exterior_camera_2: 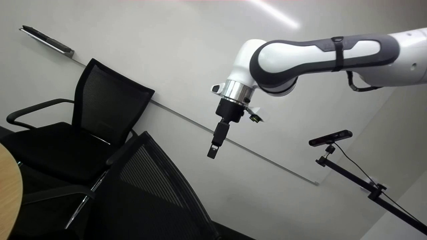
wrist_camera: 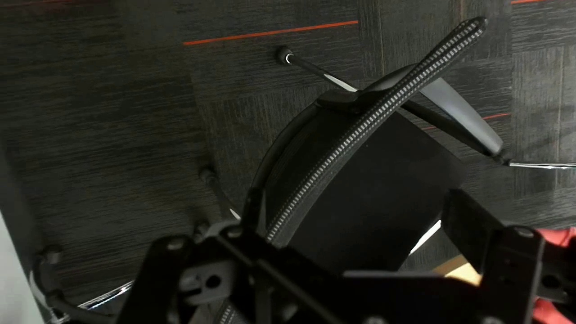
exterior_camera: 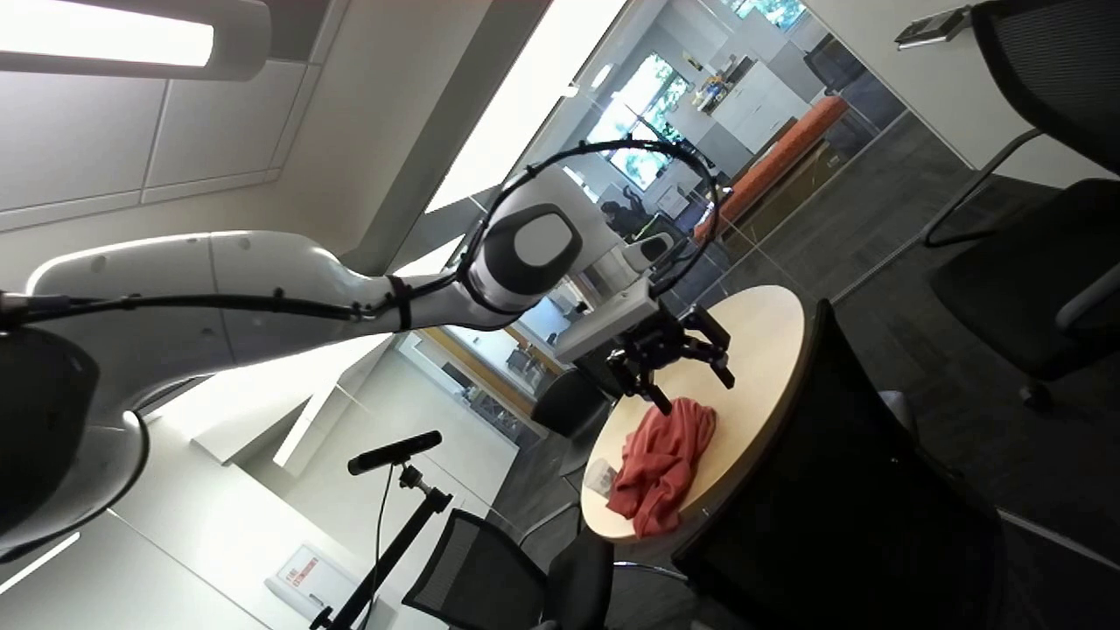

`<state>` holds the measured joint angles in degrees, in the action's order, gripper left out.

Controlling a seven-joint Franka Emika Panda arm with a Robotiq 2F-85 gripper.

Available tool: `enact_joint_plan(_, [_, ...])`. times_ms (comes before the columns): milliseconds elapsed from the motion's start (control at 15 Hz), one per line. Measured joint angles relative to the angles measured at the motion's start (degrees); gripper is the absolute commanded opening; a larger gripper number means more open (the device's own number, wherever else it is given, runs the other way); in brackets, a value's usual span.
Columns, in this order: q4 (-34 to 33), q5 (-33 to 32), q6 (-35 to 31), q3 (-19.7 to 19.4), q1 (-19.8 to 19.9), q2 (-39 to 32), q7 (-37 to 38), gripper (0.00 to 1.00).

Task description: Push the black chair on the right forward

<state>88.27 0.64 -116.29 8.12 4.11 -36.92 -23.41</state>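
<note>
Hovering gripper [exterior_camera: 694,392]: wide, fingers [wrist_camera: 470,225] well apart, holding nothing.
Black chair [wrist_camera: 355,171]: twelve o'clock of the gripper in my wrist view; I judge it the one to push.
Backrest [wrist_camera: 351,139]: I could snag its rim if one spread finger drops over it.
Feet [wrist_camera: 283,55]: an off-centre shove might swing the chair round.
Table [exterior_camera: 761,324]: too long a push may ram it.
Furniture: at least four chairs [exterior_camera: 507,569], one table, plus one red cloth [exterior_camera: 669,464], one gripper.

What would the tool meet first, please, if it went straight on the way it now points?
Probably the black chair, seen beyond the open tool in the wrist view; depth leaves unclear which part comes first.
</note>
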Motion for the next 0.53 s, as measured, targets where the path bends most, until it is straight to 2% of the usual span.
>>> enact_joint_plan(267, [8.4, 0.0, -0.1, -1.7, 0.0, 9.4, 0.5, 1.00])
enact_joint_plan(533, [13.5, 0.0, -0.2, -2.8, 0.0, 14.1, 0.5, 1.00])
